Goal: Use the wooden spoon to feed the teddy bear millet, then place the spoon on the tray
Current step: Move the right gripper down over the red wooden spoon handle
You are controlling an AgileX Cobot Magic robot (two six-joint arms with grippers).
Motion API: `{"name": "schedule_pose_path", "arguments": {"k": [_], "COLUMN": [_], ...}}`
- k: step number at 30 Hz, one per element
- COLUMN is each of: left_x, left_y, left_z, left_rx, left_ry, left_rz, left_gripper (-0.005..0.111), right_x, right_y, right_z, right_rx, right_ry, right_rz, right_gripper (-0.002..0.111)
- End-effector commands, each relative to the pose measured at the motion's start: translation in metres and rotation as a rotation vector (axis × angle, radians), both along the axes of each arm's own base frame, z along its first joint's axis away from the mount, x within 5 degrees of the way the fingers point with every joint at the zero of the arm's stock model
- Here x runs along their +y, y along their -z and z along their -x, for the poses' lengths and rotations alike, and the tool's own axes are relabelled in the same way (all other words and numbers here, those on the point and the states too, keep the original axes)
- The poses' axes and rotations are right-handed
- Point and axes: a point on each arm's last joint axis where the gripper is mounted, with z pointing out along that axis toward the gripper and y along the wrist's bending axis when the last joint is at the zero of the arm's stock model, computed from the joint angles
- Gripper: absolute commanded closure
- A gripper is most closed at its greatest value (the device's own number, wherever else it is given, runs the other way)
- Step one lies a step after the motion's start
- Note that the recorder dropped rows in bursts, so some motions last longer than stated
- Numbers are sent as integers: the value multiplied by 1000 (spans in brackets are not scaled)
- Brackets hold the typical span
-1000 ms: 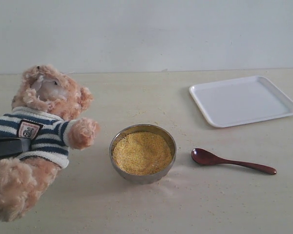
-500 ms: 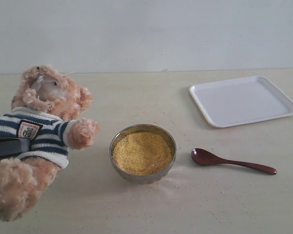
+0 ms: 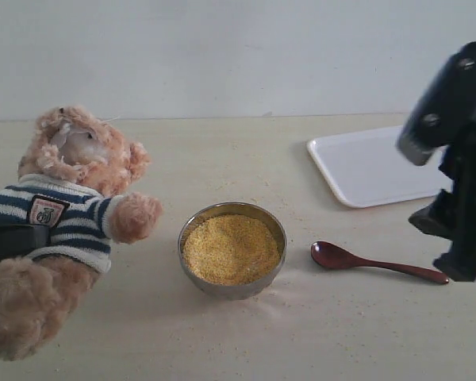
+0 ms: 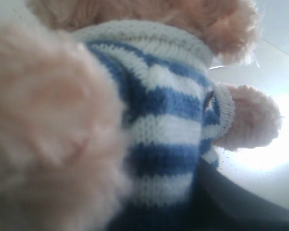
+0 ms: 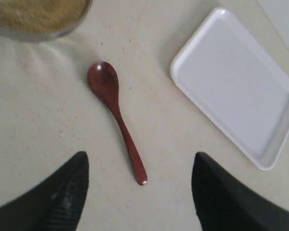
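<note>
The spoon lies flat toward the worktop's right edge, its handle beneath the wide-open right tool, likely for pickup, while the left tool clamps the bear, propping it beside the millet.

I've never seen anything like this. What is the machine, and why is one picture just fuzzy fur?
It is a robot with two arms. One picture looks at the whole table; the other two come from cameras on each wrist. On the table: a steel bowl of millet, a wooden spoon and a white tray. The left arm's fingers seem to grip the teddy bear, hence the fuzzy close-up. The right arm's fingers hang open over the spoon, holding nothing.
</note>
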Motion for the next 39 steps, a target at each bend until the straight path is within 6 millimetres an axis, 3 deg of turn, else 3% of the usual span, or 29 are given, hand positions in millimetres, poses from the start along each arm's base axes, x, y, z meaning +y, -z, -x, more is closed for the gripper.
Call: {"name": "schedule_pose_path", "arguments": {"k": [1, 7, 9, 13, 15, 17, 20, 28, 39], "left_x": [-1, -1, -1, -1, -1, -1, -1, -1, -1], "left_y": [-3, -3, -3, -3, -3, -3, -3, -3, -3], "left_z": [0, 0, 0, 0, 0, 0, 0, 0, 0], "left_rx": [-16, -16, -16, -16, -16, -16, -16, -16, -16], "left_ry": [-7, -7, -7, -7, -7, -7, -7, -7, -7], "left_rz": [20, 20, 20, 20, 20, 20, 20, 20, 20], "left_gripper": [102, 102, 102, 102, 102, 102, 102, 102, 102], "right_x": [18, 25, 18, 3, 2, 1, 0, -4, -12], "right_y": [17, 44, 52, 53, 56, 72, 84, 111, 136], "right_z": [-36, -57, -68, -93, -103, -111, -116, -124, -131], "right_rx": [17, 42, 98, 320, 448, 532, 545, 568, 626], "right_ry": [-18, -55, 22, 176, 196, 199, 160, 76, 20], "right_rz": [164, 284, 256, 100, 43, 72, 119, 247, 288], "right_gripper": [45, 45, 46, 60, 58, 49, 40, 41, 41]}}
